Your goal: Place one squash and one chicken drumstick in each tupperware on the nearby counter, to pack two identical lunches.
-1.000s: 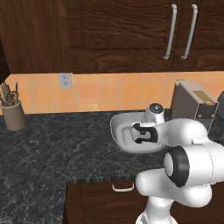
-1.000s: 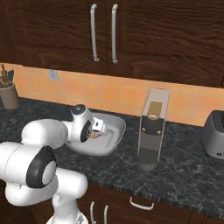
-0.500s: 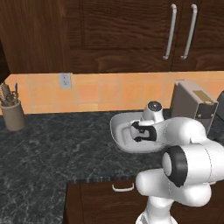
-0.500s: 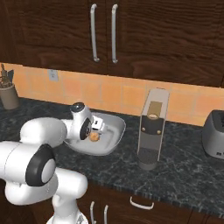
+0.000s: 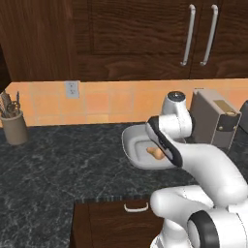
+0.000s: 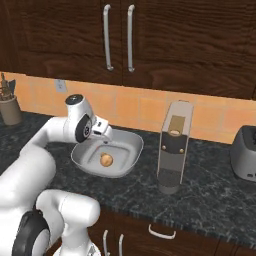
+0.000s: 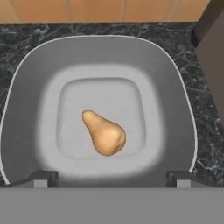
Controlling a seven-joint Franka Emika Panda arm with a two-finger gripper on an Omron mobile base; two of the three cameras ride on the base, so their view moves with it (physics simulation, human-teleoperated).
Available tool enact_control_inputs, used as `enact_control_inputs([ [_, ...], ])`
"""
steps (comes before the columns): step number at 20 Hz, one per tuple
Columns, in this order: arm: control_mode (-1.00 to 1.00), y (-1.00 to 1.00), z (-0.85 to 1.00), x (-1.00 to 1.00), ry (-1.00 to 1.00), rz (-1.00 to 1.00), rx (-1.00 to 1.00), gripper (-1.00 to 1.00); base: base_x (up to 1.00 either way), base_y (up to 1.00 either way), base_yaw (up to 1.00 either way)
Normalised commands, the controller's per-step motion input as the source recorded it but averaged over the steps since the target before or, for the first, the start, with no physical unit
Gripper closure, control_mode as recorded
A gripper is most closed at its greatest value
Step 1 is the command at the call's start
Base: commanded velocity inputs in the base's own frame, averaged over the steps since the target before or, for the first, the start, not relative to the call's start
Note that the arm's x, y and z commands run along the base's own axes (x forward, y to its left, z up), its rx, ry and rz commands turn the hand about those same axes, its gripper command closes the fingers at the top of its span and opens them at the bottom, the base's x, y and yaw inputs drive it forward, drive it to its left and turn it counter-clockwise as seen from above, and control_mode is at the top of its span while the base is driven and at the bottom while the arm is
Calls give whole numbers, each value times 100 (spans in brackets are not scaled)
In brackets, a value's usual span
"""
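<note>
Squash (image 7: 104,133) lies on the flat floor of the tupperware (image 7: 26,87), roughly at its centre, resting on its side with the narrow neck away from the bulbous end; it touches nothing but the tub floor. Tupperware sits on the speckled table (image 5: 58,169), close to the tiled back wall (image 5: 106,99). Tool (image 7: 112,177) hangs directly above the tupperware, clear of the squash, with its two fingertips (image 7: 43,177) spread wide apart and nothing between them. Beside the tupperware, on the side away from the utensil pot (image 5: 14,127), stands a tall coffee machine (image 6: 172,150) on the table; beyond that machine sits a toaster (image 6: 245,152). The utensil pot stands well apart from the tupperware, near the back wall. Dark wood cabinets (image 6: 165,40) with silver handles hang above the tupperware.
</note>
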Motion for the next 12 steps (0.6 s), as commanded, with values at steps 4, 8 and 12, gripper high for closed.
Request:
enact_control_inputs([
  [4, -100, -1, 2, -100, -9, -1, 0, -100, 0, 0, 0],
  [8, 100, -28, 0, -75, -3, -4, 1, -100, -25, -17, -1],
  [12, 100, 0, 0, 0, 0, 0, 0, -100, -100, -92, -10],
])
